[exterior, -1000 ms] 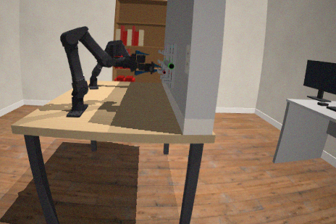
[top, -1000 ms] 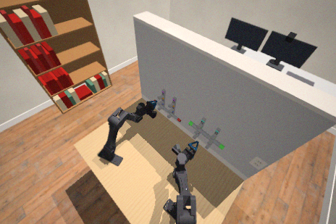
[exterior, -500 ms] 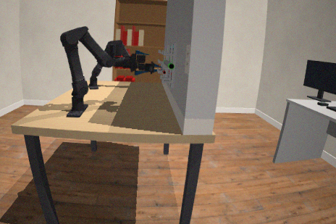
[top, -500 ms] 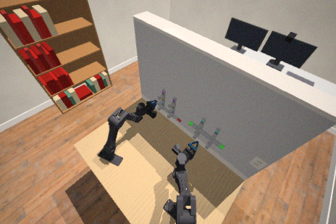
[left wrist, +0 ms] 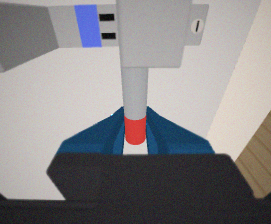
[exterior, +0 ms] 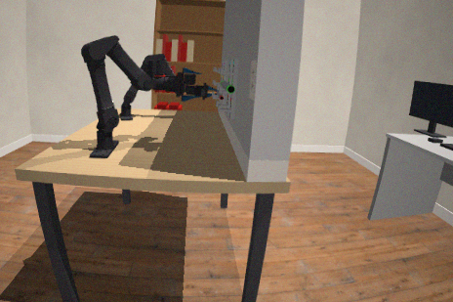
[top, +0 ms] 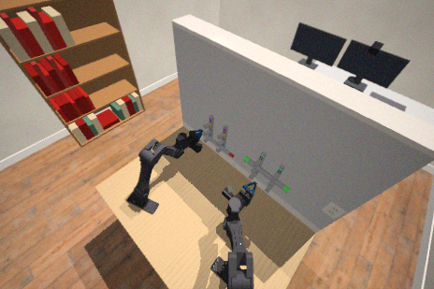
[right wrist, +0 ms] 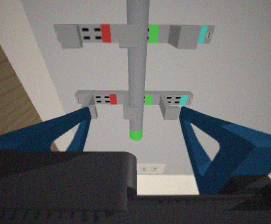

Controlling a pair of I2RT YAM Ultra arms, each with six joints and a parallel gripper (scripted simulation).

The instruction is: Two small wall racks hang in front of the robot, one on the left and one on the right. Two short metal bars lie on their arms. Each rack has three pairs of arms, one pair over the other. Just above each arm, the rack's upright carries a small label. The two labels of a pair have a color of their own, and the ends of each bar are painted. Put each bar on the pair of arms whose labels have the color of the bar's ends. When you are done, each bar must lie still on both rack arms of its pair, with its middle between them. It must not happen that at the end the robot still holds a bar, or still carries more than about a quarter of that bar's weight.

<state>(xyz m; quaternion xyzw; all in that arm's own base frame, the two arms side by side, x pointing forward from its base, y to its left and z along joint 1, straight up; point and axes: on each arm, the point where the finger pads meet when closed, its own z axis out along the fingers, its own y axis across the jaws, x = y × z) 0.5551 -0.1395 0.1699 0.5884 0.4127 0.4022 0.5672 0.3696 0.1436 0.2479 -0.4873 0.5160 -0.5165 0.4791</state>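
The red-ended bar (top: 231, 154) (left wrist: 135, 92) lies on the lowest arms of the left rack (top: 224, 136) (left wrist: 63, 25); the near label in the left wrist view is blue (left wrist: 88, 26). My left gripper (top: 200, 133) (left wrist: 135, 111) is shut on this bar near its left, red end. The green-ended bar (top: 286, 189) (exterior: 231, 89) (right wrist: 137, 70) lies on the middle arms of the right rack (right wrist: 68, 36), beside green labels (right wrist: 153, 33). That rack's lowest pair has red labels (right wrist: 106, 33) and no bar; its top pair has cyan ones. My right gripper (top: 251, 189) (right wrist: 135, 111) is open, short of the green-ended bar's end, holding nothing.
The grey wall panel (top: 215, 71) (exterior: 244, 21) stands behind both racks along the table's (exterior: 151, 179) far edge. A wall outlet (top: 333, 209) (right wrist: 151, 168) is right of the right rack. The fingertips of both grippers are close to the racks.
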